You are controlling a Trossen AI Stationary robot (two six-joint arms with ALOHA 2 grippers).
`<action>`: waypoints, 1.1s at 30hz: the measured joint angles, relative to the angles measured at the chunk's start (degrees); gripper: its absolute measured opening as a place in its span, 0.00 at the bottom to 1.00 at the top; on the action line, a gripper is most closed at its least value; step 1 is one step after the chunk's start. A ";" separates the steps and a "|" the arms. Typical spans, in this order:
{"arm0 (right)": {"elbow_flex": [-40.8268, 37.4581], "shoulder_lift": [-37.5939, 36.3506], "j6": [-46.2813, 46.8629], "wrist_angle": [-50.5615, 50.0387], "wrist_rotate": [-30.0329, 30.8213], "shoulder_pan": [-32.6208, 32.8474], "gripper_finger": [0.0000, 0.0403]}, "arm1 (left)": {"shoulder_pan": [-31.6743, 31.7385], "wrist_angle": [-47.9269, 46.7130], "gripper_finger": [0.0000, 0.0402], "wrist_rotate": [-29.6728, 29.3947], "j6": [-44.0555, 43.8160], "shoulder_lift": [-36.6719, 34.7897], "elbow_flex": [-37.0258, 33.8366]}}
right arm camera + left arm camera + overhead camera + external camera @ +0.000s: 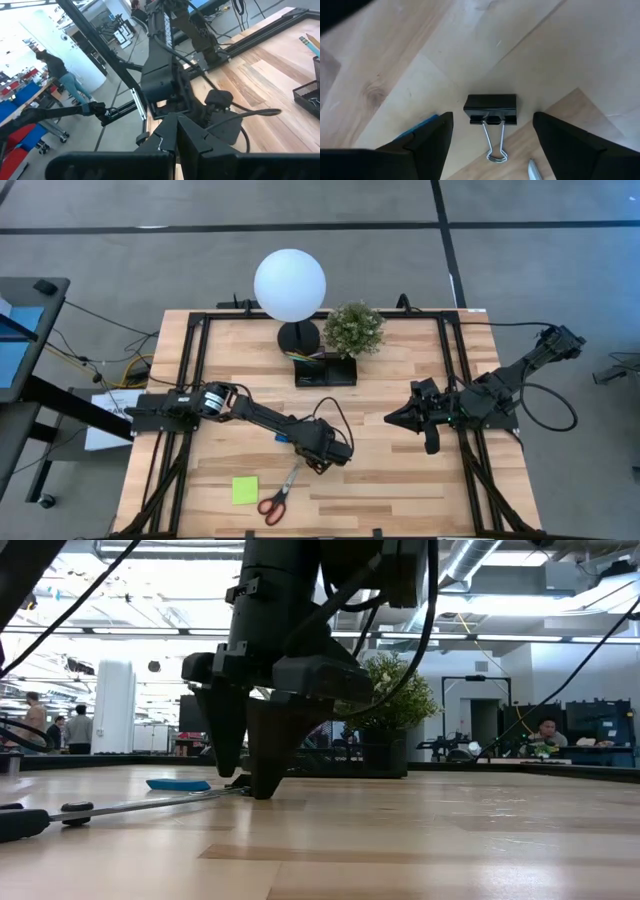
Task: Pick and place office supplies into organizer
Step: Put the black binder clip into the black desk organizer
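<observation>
The left claw (490, 137) stands down at the counter (400, 490), a little toward the near edge from the middle, with its two fingers spread wide; between them lies a black binder clip (490, 109), flat on the wood, untouched by either finger as far as the left wrist view shows. The clip's black body sits just ahead of the fingertips, roughly centred in the gap; its wire handles (494, 142) run back toward the claw, so the clip's long axis lies along the claw's own reach and the fingers flank it on both sides (a good line-up for closing across it, in my judgement). A little more advance looks needed before the fingers bracket the body rather than only the wires.

Close by are a small blue eraser (178, 784), just beside the left finger, and the tip of the red-handled scissors (278, 494), whose handles point to the near edge; the lime-green sticky pad (244, 490) lies beside them. The organizer (326, 370) sits toward the far edge, in front of the potted plant (353, 327), already holding some pens.

The right claw (395, 418) waits over the right half of the counter, fingers together and empty; the left arm is plainly the nearer.
</observation>
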 joint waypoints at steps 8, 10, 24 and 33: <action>0.00 0.00 0.00 0.10 -0.02 0.04 0.00 | 1.25 2.35 0.61 1.13 4.37 0.02 -0.12; 0.00 0.00 0.00 0.08 -0.04 0.04 0.00 | 1.81 2.86 0.58 2.68 5.23 0.02 -0.12; 0.00 0.00 -0.39 0.06 -0.09 0.07 0.00 | 1.60 5.46 0.39 1.96 4.31 0.00 -0.09; 0.00 0.00 -0.50 0.06 -0.09 0.07 0.00 | 1.47 3.05 0.33 -0.21 3.81 0.25 2.03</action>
